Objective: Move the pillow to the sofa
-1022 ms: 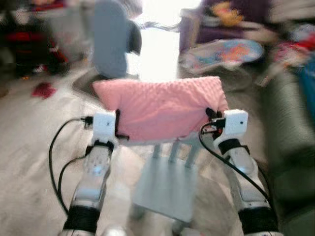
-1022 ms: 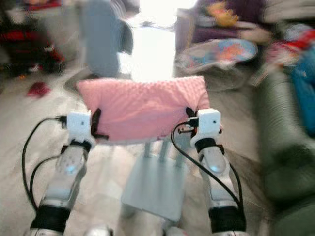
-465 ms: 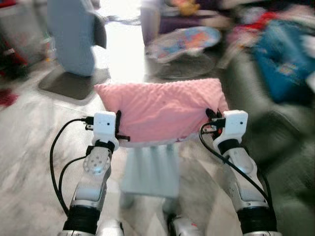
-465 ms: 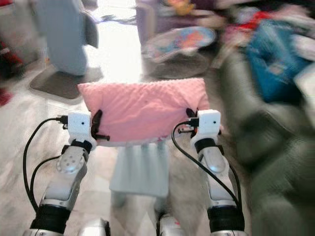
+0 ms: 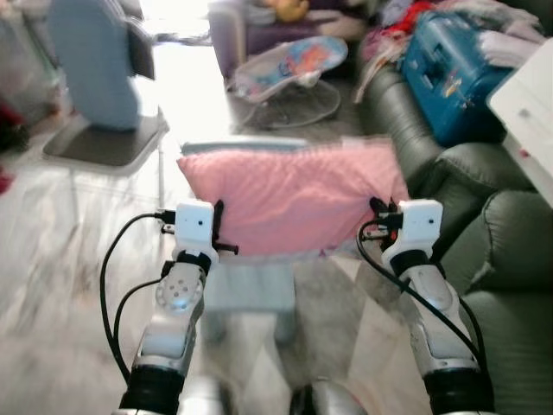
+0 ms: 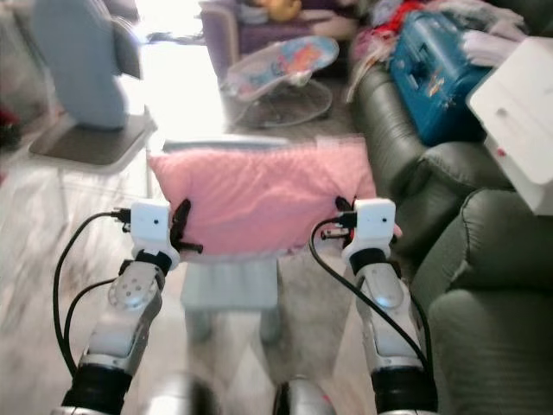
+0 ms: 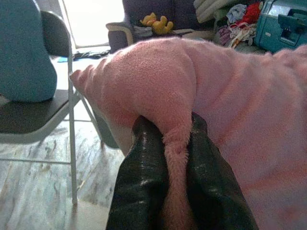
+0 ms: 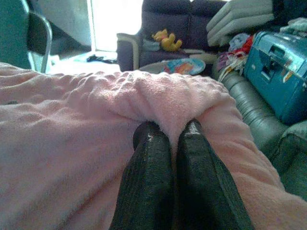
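Note:
A pink fluffy pillow (image 5: 294, 194) hangs in the air between my two arms, held level at chest height. My left gripper (image 5: 218, 232) is shut on the pillow's left edge; in the left wrist view its black fingers (image 7: 144, 177) pinch a fold of pink fabric (image 7: 158, 91). On the other edge, my right gripper (image 5: 377, 212) is shut too, with both fingers (image 8: 192, 167) clamped on the cloth (image 8: 72, 139). The dark green sofa (image 5: 510, 251) stands to my right, its armrest (image 5: 406, 112) close beside the pillow.
A small pale blue stool (image 5: 251, 290) sits on the floor under the pillow. A folding chair with a blue cushion (image 5: 91, 69) stands at the left. A blue case (image 5: 454, 73) and clothes lie on the sofa's far end. A baby bouncer (image 5: 289, 73) and purple armchair (image 6: 259, 26) are beyond.
The whole view has swung to the right: the sofa has come into view on the right and the chair has slid left. Both grippers keep their hold on the pillow.

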Robot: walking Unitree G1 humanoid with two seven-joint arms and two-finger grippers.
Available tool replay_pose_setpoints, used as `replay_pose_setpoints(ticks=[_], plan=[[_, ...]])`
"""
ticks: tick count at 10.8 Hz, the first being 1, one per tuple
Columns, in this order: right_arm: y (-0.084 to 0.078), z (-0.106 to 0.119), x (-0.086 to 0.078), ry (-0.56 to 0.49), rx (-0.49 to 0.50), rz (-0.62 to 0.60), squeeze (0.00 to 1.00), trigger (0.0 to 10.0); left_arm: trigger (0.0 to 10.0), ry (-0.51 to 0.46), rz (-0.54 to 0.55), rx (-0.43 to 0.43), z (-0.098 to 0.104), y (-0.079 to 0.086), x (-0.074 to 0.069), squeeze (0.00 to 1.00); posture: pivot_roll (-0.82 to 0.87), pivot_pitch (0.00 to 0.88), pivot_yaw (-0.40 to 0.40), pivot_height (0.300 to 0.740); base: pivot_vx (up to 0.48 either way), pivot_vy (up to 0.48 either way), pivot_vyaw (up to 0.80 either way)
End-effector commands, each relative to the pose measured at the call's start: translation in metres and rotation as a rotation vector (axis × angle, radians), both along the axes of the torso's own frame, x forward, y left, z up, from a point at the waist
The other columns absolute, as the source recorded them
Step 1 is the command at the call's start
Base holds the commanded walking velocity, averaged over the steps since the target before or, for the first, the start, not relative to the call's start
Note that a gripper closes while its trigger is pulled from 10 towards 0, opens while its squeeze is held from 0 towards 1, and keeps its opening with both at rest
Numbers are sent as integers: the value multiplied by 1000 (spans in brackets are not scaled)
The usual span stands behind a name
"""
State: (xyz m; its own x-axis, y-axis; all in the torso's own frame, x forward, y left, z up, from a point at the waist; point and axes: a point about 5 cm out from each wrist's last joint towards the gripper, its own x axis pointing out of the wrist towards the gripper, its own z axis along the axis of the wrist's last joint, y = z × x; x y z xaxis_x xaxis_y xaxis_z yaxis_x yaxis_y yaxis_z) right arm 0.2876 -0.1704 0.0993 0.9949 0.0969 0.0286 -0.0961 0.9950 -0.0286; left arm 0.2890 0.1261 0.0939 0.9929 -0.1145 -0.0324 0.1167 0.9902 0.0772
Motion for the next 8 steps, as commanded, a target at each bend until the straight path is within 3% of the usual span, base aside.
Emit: replay_pose_setpoints(ticks=[1, 2, 5, 6, 8], plan=[[2, 7, 2, -27, -3, 12, 0, 10000, 10000, -15, -5, 3, 4, 1, 1, 0, -45, 41, -10, 740, -356, 0, 0], [2, 7, 2, -27, -5, 11, 0, 10000, 10000, -15, -7, 4, 4, 1, 1, 0, -45, 43, -13, 740, -345, 0, 0], [1, 6, 1, -20, -12, 10, 0, 10000, 10000, -19, -14, -8, 6, 0, 0, 0, -47, 58, -21, 740, 0, 0, 0], [2, 5, 0, -14, -17, 13, 0, 10000, 10000, -13, -25, -22, 6, 1, -1, 0, -48, 66, -23, 740, 0, 277, 0], [5, 2, -2, 3, -21, 19, 0, 10000, 10000, 1, -25, -29, 4, 2, -1, 0, -52, 73, -24, 740, 0, 480, -734]])
